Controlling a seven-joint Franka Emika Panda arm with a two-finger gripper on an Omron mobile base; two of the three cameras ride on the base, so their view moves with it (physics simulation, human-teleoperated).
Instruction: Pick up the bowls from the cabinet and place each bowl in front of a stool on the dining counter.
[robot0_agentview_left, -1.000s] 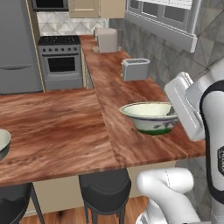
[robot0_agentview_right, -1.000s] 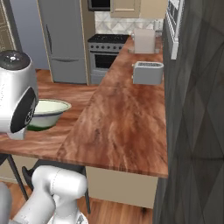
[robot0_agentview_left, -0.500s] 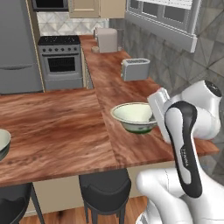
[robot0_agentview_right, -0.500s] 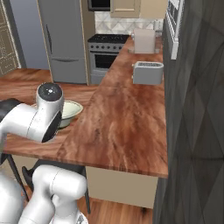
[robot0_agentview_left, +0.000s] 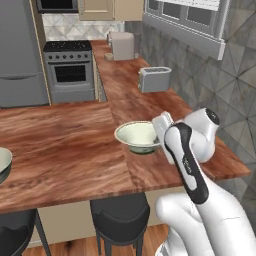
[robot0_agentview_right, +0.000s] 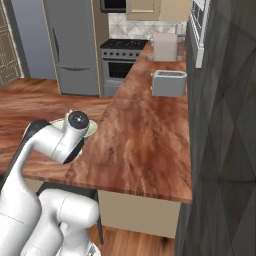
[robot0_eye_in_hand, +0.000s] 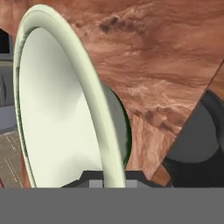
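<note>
The tool (robot0_eye_in_hand: 108, 177) is pressed together on the rim of a bowl (robot0_agentview_left: 138, 136) — in the hand view the pale rim runs down between the two dark fingertips (robot0_eye_in_hand: 89, 178), one on the cream inner face and one on the dark green outer wall. The jaws stand nearly closed, with only the thickness of the rim between them.

In the left base view this bowl sits upright over the table (robot0_agentview_left: 60, 145), near its front edge and just beside the seam where the two slabs of reddish-brown wood meet. Whether its foot touches the surface cannot be told. The white hand reaches the bowl from the right side, at the rim. In the right base view the arm covers most of the bowl; only a sliver of rim shows behind the wrist.

A black stool (robot0_agentview_left: 120, 215) stands under the overhang, directly below and in front of the held bowl. Part of its round seat also appears in the hand view past the table edge.

A second bowl (robot0_agentview_left: 4, 164) rests on the table at the far left edge of the left base view — well apart from the first, with another stool (robot0_agentview_left: 17, 231) below it.

Further back on the table stands a toaster (robot0_agentview_left: 154, 79).
</note>
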